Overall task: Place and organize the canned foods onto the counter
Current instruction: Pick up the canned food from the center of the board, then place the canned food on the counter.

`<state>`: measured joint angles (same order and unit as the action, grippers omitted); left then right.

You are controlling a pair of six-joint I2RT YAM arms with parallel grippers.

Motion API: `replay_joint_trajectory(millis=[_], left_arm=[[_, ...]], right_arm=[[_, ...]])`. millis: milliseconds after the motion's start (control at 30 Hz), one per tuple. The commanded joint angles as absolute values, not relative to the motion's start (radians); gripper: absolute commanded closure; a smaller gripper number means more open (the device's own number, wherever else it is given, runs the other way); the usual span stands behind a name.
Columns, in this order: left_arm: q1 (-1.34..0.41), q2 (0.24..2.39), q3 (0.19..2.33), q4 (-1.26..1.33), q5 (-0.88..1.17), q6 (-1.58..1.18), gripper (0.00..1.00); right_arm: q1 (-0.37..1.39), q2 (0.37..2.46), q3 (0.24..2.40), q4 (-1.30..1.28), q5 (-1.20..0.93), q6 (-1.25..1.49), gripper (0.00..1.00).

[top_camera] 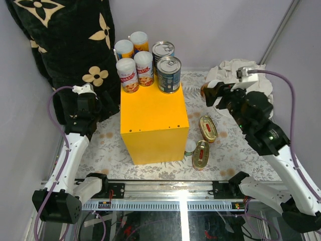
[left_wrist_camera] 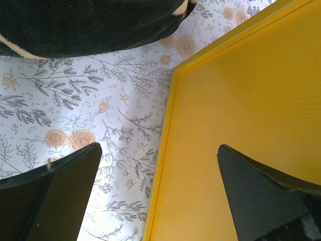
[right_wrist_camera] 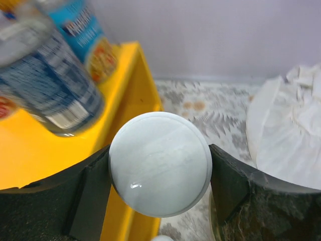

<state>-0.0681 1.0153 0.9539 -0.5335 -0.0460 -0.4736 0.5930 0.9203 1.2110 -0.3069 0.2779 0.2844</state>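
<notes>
Right fingers (right_wrist_camera: pixel 90 201) clamped on white-lidded can (right_wrist_camera: pixel 159 163), beside counter (top_camera: pixel 153 118) right edge. Left fingers (left_wrist_camera: pixel 65 191) wide apart, empty, straddling counter left edge.

Soft, even light fills the overhead view. The yellow box (top_camera: pixel 153 123) looks vivid, and shadows on the surface (top_camera: pixel 230 150) are faint. Glare whitens the metal rail (top_camera: pixel 165 190). In the left wrist view the fingers (left_wrist_camera: pixel 55 196) of the left gripper (left_wrist_camera: pixel 159 148) are featureless dark shapes, and the dark pillow (left_wrist_camera: pixel 85 25) shows bits of cream pattern. In the right wrist view the blue cans (right_wrist_camera: pixel 50 85) are blurred, while the white-lidded can (right_wrist_camera: pixel 160 170) is sharp, with one small highlight.
</notes>
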Motion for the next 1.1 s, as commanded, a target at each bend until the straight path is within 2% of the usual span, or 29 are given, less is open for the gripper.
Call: replay_joint_trajectory(millis=[0, 367, 767, 1067], left_arm=[[-0.053, 1.001, 0.983, -0.494, 0.0, -0.466, 0.0], [-0.049, 0.985, 0.973, -0.489, 0.001, -0.462, 0.0], [-0.043, 0.985, 0.968, -0.487, 0.004, -0.463, 0.0], [-0.043, 0.989, 0.967, -0.485, 0.019, -0.459, 0.0]], right_arm=[[0.592, 0.934, 1.337, -0.294, 0.164, 0.229, 0.98], [0.62, 1.008, 1.471, -0.181, -0.191, 0.252, 1.0], [0.821, 1.102, 1.497, -0.146, -0.189, 0.194, 1.0], [0.867, 1.281, 1.609, -0.198, -0.228, 0.197, 1.0]])
